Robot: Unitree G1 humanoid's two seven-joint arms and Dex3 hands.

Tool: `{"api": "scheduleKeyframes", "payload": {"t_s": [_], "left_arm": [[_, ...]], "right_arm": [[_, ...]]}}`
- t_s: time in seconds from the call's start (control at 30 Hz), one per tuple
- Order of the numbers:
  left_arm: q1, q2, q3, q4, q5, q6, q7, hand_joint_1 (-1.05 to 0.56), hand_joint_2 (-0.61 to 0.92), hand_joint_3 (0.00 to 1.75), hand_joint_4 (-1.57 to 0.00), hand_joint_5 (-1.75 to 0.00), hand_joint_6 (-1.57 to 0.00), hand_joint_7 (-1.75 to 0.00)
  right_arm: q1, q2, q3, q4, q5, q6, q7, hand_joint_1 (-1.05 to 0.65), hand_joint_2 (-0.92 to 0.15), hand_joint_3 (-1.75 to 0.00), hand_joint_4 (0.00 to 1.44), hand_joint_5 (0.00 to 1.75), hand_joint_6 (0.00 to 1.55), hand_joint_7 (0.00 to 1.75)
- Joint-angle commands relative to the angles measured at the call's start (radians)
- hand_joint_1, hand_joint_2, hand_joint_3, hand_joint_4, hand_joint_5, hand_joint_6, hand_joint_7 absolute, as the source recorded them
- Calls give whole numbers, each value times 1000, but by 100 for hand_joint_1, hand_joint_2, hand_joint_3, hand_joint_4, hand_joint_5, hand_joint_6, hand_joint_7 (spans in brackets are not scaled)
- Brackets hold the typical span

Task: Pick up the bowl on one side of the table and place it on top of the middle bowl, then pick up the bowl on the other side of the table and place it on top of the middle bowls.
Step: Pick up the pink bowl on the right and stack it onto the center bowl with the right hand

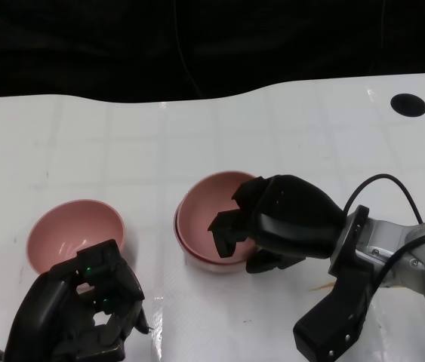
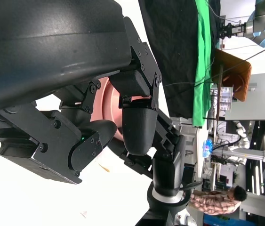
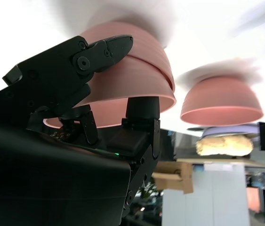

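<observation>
Two pink bowls sit nested in the middle of the white table, the upper bowl (image 1: 204, 215) resting in the lower bowl (image 1: 184, 245). My right hand (image 1: 280, 219) holds the upper bowl's near right rim, with fingers inside and outside the wall. The right wrist view shows the same grip of the right hand (image 3: 76, 94) on the stacked bowls (image 3: 132, 70), and a third pink bowl (image 3: 221, 101) standing apart. That third bowl (image 1: 72, 234) stands alone at the left. Just in front of it my left hand (image 1: 84, 309) hovers with fingers nearly closed and empty. In the left wrist view, pink bowl (image 2: 108, 106) shows behind the left hand's fingers (image 2: 139, 127).
A round black hole (image 1: 408, 104) marks the table's far right corner. A black cable (image 1: 393, 185) loops above my right forearm, and a small tan sliver (image 1: 321, 286) lies beside it. A person (image 2: 217, 197) stands beyond the table. A dark backdrop lines the far edge.
</observation>
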Motion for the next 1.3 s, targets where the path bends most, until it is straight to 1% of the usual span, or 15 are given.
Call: {"api": "scheduleKeyframes", "payload": {"t_s": [0.03,0.07,0.1,0.13,0.17,0.2,0.23,0.3,0.37,0.43,0.7,0.83,0.97,1.13,1.3], "left_arm": [[5,12,6,-5,-6,4,0,-1,62,110,-79,-161,-80,-139],[5,12,7,-5,-6,5,-1,-1,61,111,-79,-161,-80,-139],[5,12,7,-5,-6,6,0,-1,61,111,-79,-161,-80,-139],[4,13,8,-2,-10,6,-4,-1,61,111,-79,-161,-79,-139],[3,13,9,1,-13,6,-7,-1,61,111,-79,-161,-79,-139],[2,14,9,5,-12,1,-9,-1,61,111,-79,-161,-79,-139],[1,14,9,7,-8,-2,-8,-1,60,111,-79,-162,-79,-139],[2,14,9,7,-3,-4,-5,0,59,113,-79,-162,-79,-140],[3,15,8,6,0,-6,-5,0,59,114,-78,-162,-79,-140],[3,13,7,6,-1,-5,-5,0,59,114,-78,-163,-79,-141],[3,13,7,3,-2,2,0,0,59,114,-75,-165,-78,-142],[5,14,7,0,-2,5,-1,-1,60,112,-75,-166,-78,-142],[0,14,11,13,-5,-5,-7,0,60,112,-75,-166,-77,-143],[4,12,11,6,7,-3,7,0,60,112,-76,-165,-78,-142],[0,12,15,17,7,-25,-2,2,59,117,-77,-161,-78,-141]], "right_arm": [[5,-20,7,-21,-13,27,8,-40,-92,-25,86,111,89,46],[5,-22,8,-25,-14,33,10,-45,-92,-26,89,95,92,29],[6,-24,7,-29,-13,38,19,-47,-92,-27,91,86,94,21],[7,-26,6,-32,-8,42,34,-54,-92,-28,92,58,89,9],[8,-28,5,-35,-4,44,51,-59,-92,-29,92,37,83,5],[9,-30,2,-42,1,49,72,-61,-92,-30,90,25,79,3],[11,-33,-1,-49,7,52,92,-66,-92,-31,79,12,68,1],[18,-37,-9,-63,22,57,128,-71,-92,-33,65,2,55,0],[24,-40,-17,-73,34,56,151,-77,-92,-35,51,1,45,0],[27,-42,-20,-74,39,54,157,-81,-92,-37,43,0,39,0],[36,-49,-19,-78,44,57,154,-84,-92,-41,31,0,34,0],[45,-52,-23,-85,45,63,153,-86,-92,-42,20,0,26,0],[58,-59,-34,-99,53,72,155,-86,-92,-43,14,0,24,0],[88,-85,-71,-145,93,68,201,-88,-92,-41,10,0,18,0],[153,-128,-152,-234,168,74,235,-92,-92,-40,11,1,16,0]]}}
